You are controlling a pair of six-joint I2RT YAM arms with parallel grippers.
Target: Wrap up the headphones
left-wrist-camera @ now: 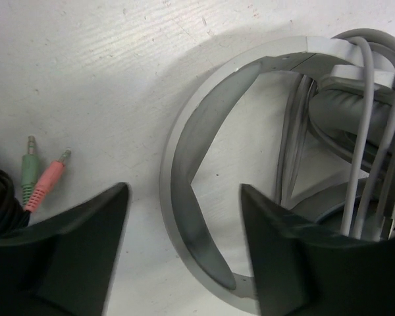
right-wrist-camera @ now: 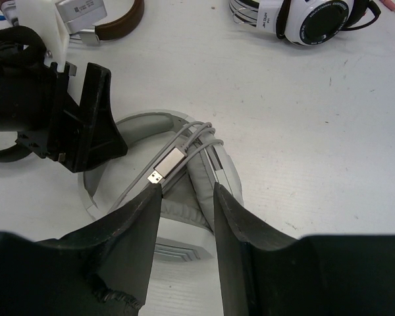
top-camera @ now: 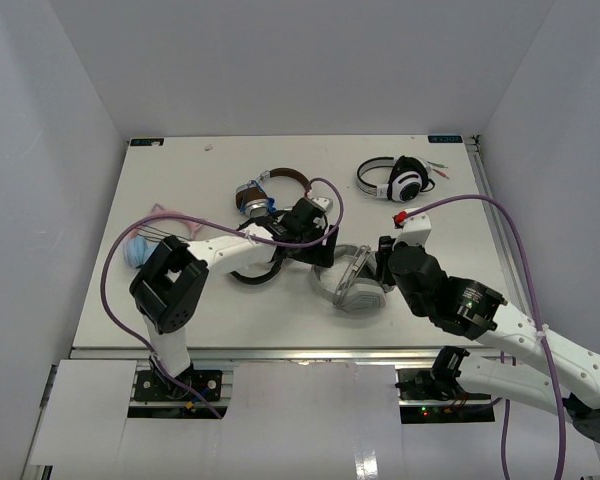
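With the cable [right-wrist-camera: 196,135] looking wound, the right claw [right-wrist-camera: 186,194] is part open above the headphones [top-camera: 352,288], the left claw [left-wrist-camera: 184,191] is hanging released above the band [left-wrist-camera: 178,151]; tucking the plug [right-wrist-camera: 166,164] is likely coming next.

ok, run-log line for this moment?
left gripper: open, over headband | right gripper: part open, above headphones | cable: looped over band, USB plug on top

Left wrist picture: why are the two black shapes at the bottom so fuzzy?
Left wrist view: the left tool sits right by the lens, so its fingers look dark and soft; the headphones beyond look crisper. Right wrist view: same for the right tool.
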